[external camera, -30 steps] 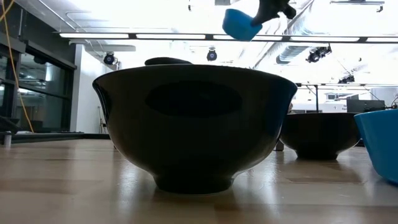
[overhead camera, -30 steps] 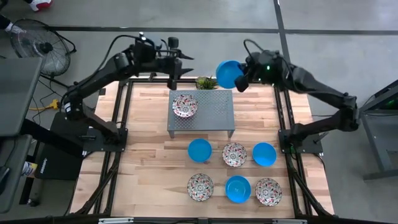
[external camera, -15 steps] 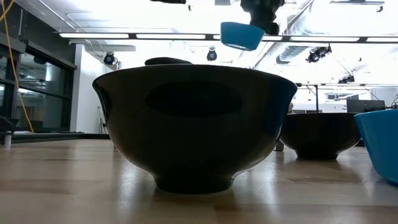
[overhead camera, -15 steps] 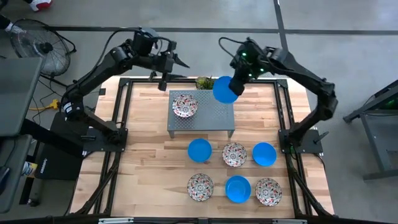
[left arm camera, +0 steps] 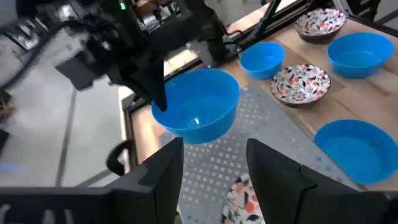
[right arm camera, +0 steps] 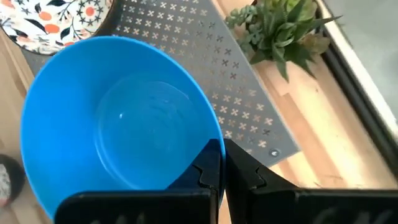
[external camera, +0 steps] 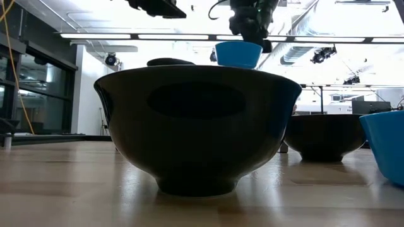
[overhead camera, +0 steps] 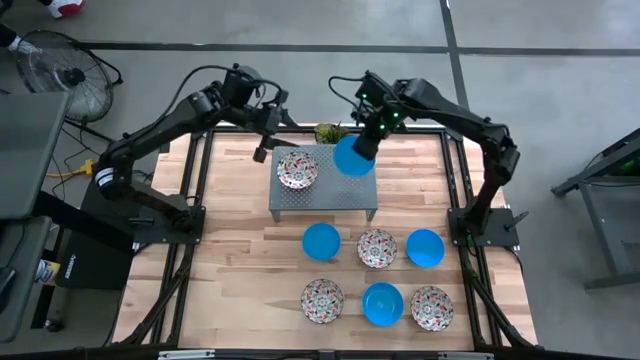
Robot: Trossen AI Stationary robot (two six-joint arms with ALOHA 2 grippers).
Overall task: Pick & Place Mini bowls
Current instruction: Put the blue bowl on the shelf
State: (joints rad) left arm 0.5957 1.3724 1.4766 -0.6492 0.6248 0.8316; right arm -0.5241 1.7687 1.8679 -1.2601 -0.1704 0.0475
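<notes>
Blue bowl [overhead camera: 352, 157] pinched by its rim in the right end effector [right arm camera: 222, 167], which has swung in over the perforated metal stand [overhead camera: 325, 185], beside the floral bowl [overhead camera: 297, 169] already there. Placement looks imminent. The left end effector [left arm camera: 214, 165] hovers nearby, fingers parted and empty.

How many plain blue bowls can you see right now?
4. One blue bowl hangs from the right gripper over the grey perforated stand. Three sit on the wooden table: left, right, and front middle. None seems hidden.
</notes>
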